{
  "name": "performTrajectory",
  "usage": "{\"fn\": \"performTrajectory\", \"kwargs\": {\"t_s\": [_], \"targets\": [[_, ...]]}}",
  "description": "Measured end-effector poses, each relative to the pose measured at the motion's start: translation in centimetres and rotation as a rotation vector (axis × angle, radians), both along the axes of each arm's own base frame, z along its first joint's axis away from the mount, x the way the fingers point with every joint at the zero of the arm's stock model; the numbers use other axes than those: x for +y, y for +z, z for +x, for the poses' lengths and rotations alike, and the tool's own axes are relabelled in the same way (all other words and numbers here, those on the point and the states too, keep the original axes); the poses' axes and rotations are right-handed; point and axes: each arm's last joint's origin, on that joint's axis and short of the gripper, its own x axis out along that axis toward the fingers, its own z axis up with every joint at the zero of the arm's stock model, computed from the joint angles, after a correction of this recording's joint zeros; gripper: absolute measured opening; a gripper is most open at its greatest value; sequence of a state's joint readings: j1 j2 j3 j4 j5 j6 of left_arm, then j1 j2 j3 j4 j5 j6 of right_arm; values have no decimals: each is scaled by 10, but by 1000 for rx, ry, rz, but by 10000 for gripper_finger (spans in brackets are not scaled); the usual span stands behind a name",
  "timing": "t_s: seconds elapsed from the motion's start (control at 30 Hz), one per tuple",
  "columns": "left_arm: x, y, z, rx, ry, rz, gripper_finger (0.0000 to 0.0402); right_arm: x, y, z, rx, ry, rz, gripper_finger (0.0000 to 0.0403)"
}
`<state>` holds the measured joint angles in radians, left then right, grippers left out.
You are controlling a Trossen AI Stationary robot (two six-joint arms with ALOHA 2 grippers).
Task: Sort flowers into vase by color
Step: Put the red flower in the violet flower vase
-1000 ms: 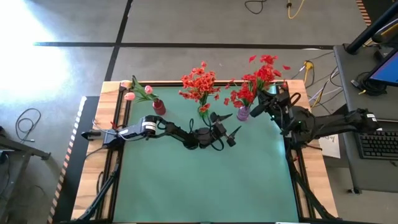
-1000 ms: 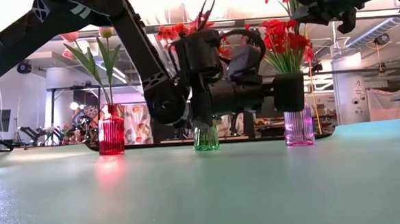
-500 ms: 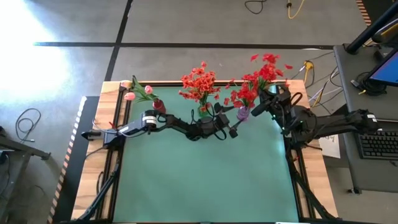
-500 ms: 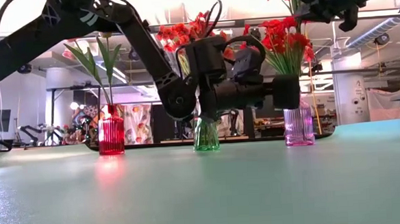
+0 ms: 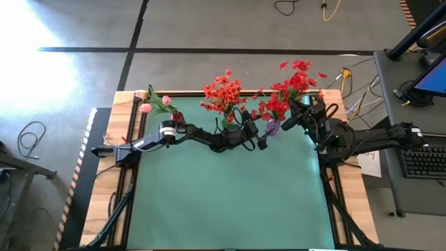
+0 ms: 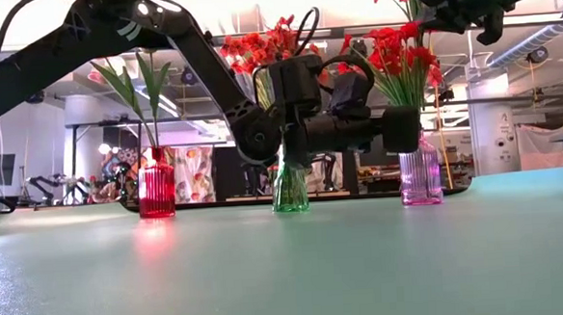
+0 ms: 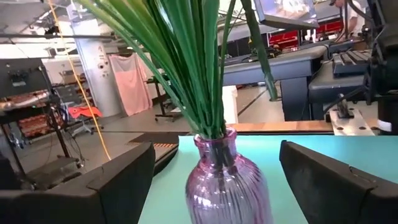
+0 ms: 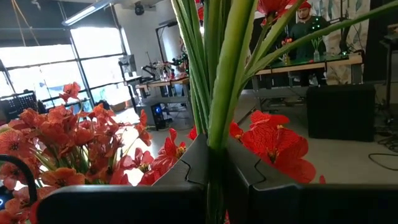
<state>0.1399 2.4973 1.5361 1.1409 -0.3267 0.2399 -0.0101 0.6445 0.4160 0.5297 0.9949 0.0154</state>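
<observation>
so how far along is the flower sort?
Mostly done: pink buds stand in the red vase, orange-red flowers in the green vase, deep red flowers in the purple vase.

In hand: right gripper is shut on a green stem. Left gripper, fingers open, faces the purple vase.

Left: seat that stem. No loose flowers visible on the table.

A green-topped table (image 5: 230,202) carries red (image 6: 156,191), green (image 6: 290,189) and purple vases (image 6: 420,178).

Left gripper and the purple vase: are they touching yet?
Apart. The left wrist view shows the left gripper open, with clear gaps of table between the purple vase and each of the fingers.
</observation>
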Motion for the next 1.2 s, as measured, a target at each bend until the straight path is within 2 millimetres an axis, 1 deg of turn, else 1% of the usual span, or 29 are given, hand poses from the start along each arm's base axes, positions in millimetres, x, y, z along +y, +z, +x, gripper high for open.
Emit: {"fn": "performTrajectory", "kwargs": {"t_s": [0.13,0.37,0.7,0.87,1.07,1.2], "targets": [[-2,-1,0,-8,-11,-38,327,0,0,0,0,0,0,18],[-3,-10,1,22,-24,-165,327,0,-1,0,7,1,-2,18],[-3,-23,1,38,-21,-170,327,0,-1,0,11,3,-5,18],[-2,-26,6,28,-23,-170,327,0,-1,0,11,3,-5,18],[-1,-36,17,17,-24,-171,327,0,-1,0,12,4,-5,18],[-2,-37,18,27,-23,-171,327,0,-1,0,19,3,-9,18]]}}
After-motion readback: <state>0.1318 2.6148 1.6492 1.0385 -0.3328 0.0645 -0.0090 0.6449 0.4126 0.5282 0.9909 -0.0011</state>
